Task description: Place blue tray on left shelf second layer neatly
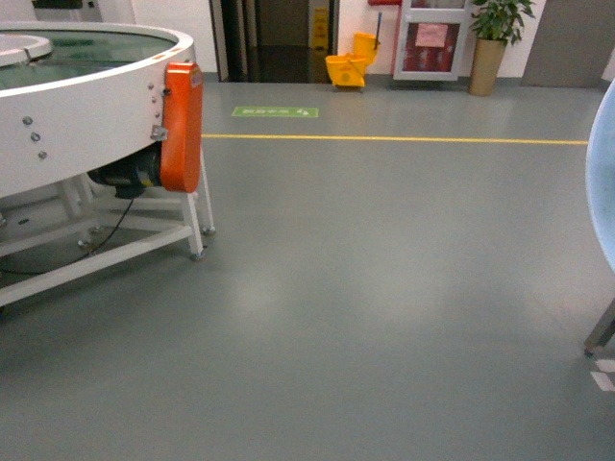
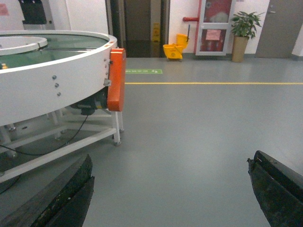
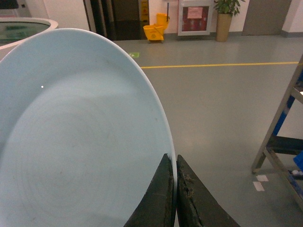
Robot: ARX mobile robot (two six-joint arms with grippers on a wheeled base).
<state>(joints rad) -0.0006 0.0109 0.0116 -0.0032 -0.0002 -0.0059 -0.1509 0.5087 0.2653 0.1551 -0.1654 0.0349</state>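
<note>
The pale blue tray (image 3: 80, 142) fills the left of the right wrist view, held on edge. My right gripper (image 3: 175, 163) is shut on its rim, one finger on each face. In the head view only a curved sliver of the blue tray (image 1: 604, 182) shows at the right edge, and neither gripper is visible there. My left gripper (image 2: 170, 163) is open over bare floor with nothing between its fingers (image 2: 71, 189). The left shelf second layer is out of view.
A white round machine (image 1: 86, 115) with an orange guard (image 1: 182, 125) stands on a white frame at the left. A steel rack's slanted upright (image 3: 279, 132) and foot (image 1: 600, 336) show at the right. Grey floor (image 1: 384, 288) with a yellow line (image 1: 404, 139) lies ahead, and a yellow mop bucket (image 1: 351, 65) stands by the far wall.
</note>
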